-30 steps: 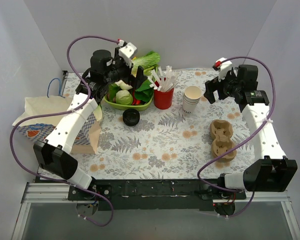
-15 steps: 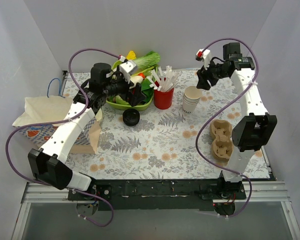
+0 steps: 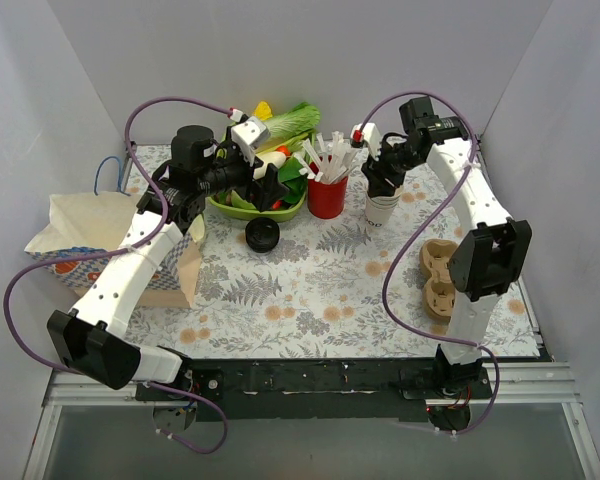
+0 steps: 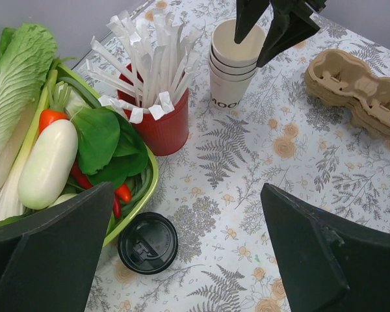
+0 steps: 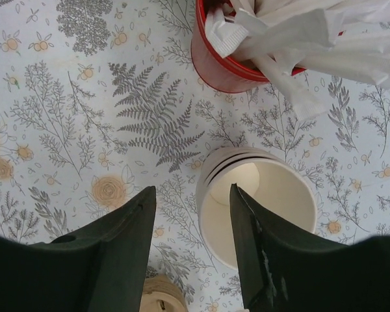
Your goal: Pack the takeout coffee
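Left arm extended, jaws wide, right arm raised, jaws parted

From my end it's basically a little white booth: a plain back wall, with a left wall and right wall angling in along the side edges. The tabletop has a pale cloth printed with grey ferns and orange flowers. A black bar runs along its near edge, then an aluminium rail, then a dull grey panel. Light's soft and even, shadows faint.
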`<move>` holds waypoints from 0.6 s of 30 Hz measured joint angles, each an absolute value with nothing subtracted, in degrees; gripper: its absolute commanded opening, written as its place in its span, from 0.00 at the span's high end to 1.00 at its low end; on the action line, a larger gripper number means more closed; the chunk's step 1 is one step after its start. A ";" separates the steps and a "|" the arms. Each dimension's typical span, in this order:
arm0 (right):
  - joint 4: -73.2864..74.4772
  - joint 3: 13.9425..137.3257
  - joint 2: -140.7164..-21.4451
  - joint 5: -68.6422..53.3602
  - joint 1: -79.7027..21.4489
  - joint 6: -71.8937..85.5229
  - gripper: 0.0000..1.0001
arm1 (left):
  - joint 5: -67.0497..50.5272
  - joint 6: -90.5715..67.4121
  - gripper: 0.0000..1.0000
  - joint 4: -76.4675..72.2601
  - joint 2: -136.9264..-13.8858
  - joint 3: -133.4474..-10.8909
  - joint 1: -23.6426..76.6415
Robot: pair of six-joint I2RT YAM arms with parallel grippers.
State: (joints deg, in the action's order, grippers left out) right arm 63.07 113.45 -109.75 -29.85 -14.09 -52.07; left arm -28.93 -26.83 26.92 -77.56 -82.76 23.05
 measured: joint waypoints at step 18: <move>62.85 113.45 -114.39 -22.33 -14.11 -50.87 0.60 | -28.47 -26.57 0.02 26.94 -77.56 -82.76 23.05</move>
State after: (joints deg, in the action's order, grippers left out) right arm 62.85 113.45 -114.39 -22.33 -14.11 -50.87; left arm -28.47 -26.57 26.94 -77.56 -82.76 23.05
